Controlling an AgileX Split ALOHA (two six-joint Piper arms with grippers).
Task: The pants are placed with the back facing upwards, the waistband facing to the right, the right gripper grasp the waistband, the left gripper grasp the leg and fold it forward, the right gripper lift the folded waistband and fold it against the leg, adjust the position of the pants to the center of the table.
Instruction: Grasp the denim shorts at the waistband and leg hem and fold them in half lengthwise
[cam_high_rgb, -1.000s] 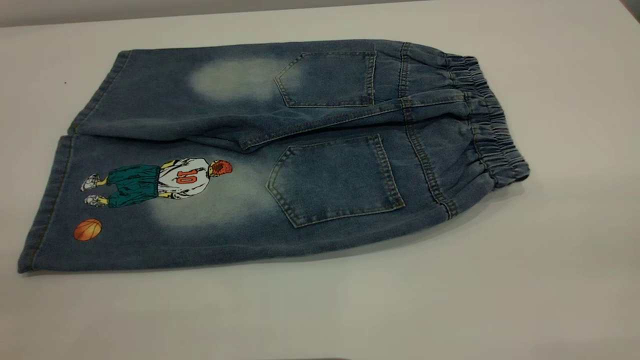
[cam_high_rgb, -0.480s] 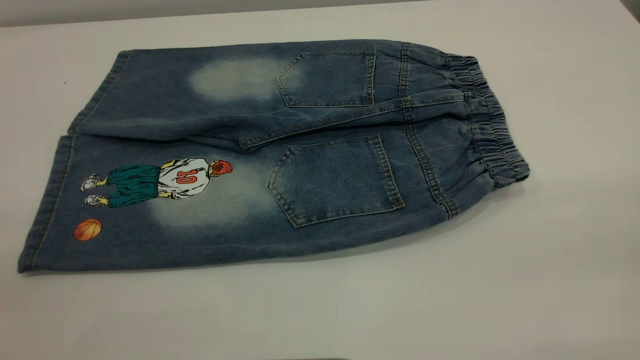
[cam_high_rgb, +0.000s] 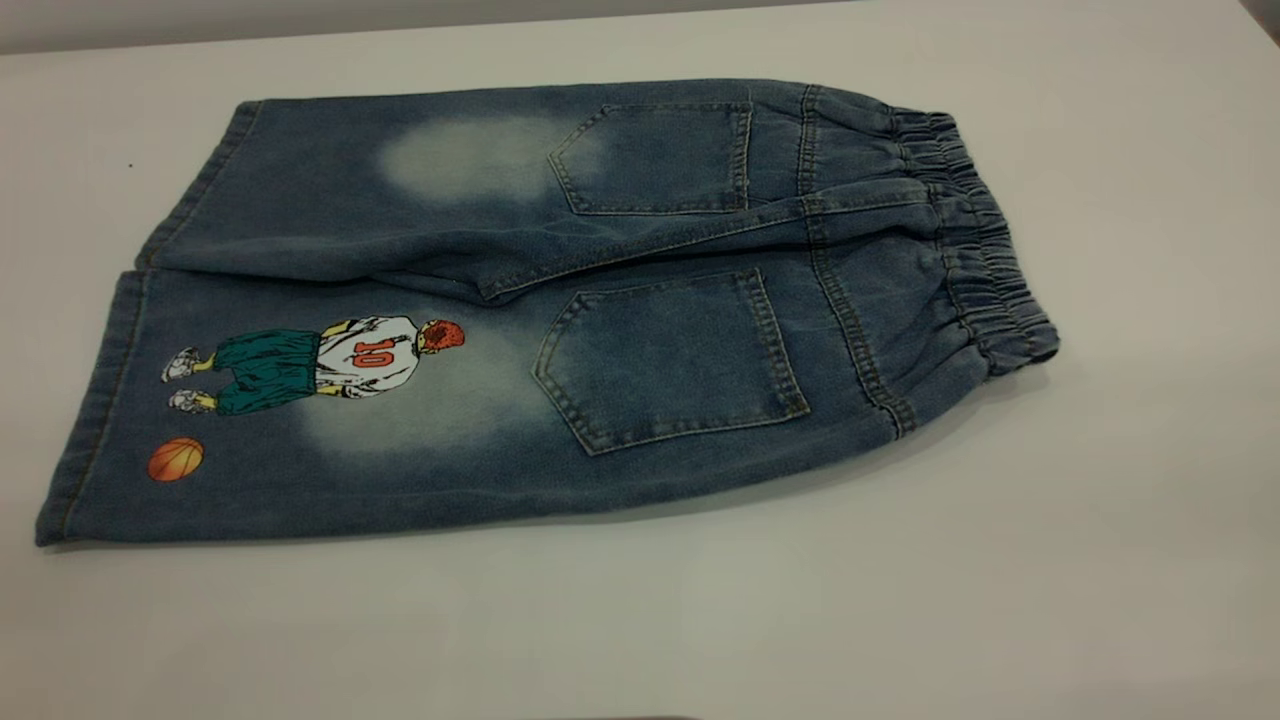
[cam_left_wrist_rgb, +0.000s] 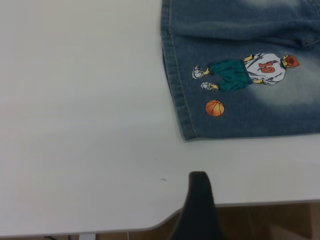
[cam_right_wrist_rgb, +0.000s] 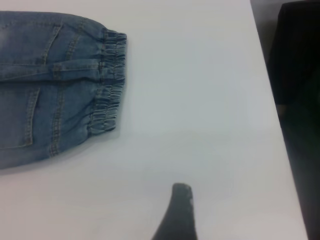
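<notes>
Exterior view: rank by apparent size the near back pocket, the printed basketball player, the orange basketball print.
1. Near stitched denim back pocket, largest.
2. Printed basketball player in the white number 10 jersey: about as long, but narrower.
3. Orange basketball print, clearly smallest.

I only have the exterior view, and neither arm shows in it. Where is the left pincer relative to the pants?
Observer: The left pincer is clear of the pants, at the edge of the table, short of the hem corner with the basketball print.
Operator: And the right one?
Observer: The right pincer is over bare table, apart from the waistband.
Operator: Anything beyond that side?
Observer: A dark shape past the table's edge; I cannot tell what it is.
</notes>
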